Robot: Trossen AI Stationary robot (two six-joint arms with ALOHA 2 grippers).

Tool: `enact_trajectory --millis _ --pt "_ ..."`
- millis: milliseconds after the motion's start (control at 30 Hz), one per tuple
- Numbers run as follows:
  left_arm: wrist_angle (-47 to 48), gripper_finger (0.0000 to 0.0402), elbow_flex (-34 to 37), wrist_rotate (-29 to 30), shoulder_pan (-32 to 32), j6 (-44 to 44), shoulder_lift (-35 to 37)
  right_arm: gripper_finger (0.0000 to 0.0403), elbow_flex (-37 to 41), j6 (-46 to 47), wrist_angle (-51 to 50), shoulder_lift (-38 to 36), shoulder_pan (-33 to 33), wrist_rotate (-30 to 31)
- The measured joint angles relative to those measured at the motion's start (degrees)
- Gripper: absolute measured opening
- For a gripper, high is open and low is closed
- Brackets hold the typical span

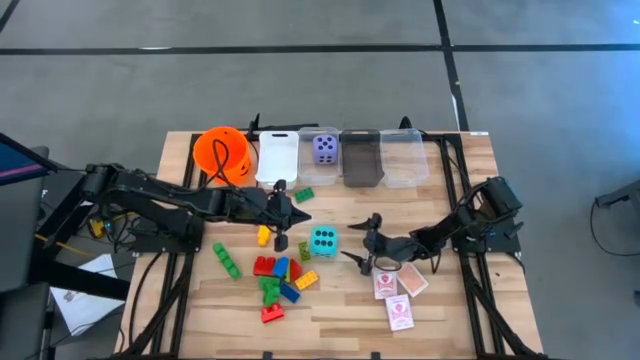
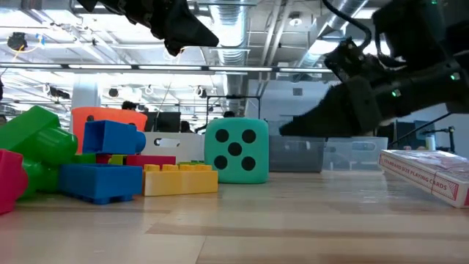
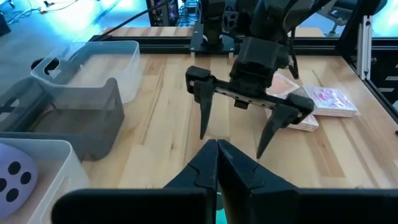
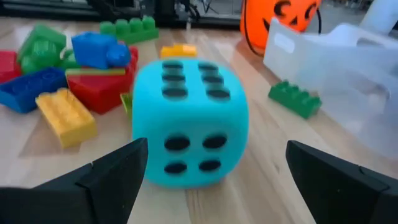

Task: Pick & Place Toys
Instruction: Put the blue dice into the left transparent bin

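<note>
A teal dotted die (image 1: 322, 240) rests on the table near its middle; it also shows in the low view (image 2: 236, 151) and the right wrist view (image 4: 189, 121). My right gripper (image 1: 358, 240) is open, level, just right of the die and facing it, and does not touch it. My left gripper (image 1: 298, 212) is shut and empty, raised above the table just left of the die. A purple die (image 1: 325, 148) lies in a clear bin. Red, blue, yellow and green bricks (image 1: 277, 280) lie in a loose pile at the front left. Playing cards (image 1: 400, 312) lie at the front right.
An orange bucket (image 1: 222, 155), a white bin (image 1: 277, 157), a dark bin (image 1: 360, 158) and a clear bin (image 1: 404, 158) stand in a row at the far edge. Single bricks lie near the die: a green one (image 1: 303, 195) and a yellow one (image 1: 264, 235).
</note>
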State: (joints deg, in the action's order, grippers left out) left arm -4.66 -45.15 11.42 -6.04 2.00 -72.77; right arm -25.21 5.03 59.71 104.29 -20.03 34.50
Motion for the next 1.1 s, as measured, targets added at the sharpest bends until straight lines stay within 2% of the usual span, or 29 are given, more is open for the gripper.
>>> enact_trajectory --millis 200,733,867,1000,1100 --pt "0.9 0.0002 0.0 0.0 0.0 0.0 0.0 0.0374 -0.8 -2.1 -0.1 -1.3 0.9 -0.9" --pt "0.9 0.0002 0.0 -0.1 0.0 0.4 0.0 0.0374 -0.7 5.4 -0.9 -1.6 9.7 -20.8" --pt "2.9 0.0002 0.0 0.3 0.0 0.5 0.0 0.0374 -0.7 5.4 -0.9 -1.6 10.1 -21.7" --pt "6.2 0.0001 0.0 4.1 0.0 2.3 0.0 0.0374 -1.9 5.0 -0.9 -1.6 9.8 -22.7" --pt "9.4 0.0001 0.0 4.7 0.0 4.6 0.0 0.0374 -2.8 3.8 -1.0 -1.6 9.0 -22.7"
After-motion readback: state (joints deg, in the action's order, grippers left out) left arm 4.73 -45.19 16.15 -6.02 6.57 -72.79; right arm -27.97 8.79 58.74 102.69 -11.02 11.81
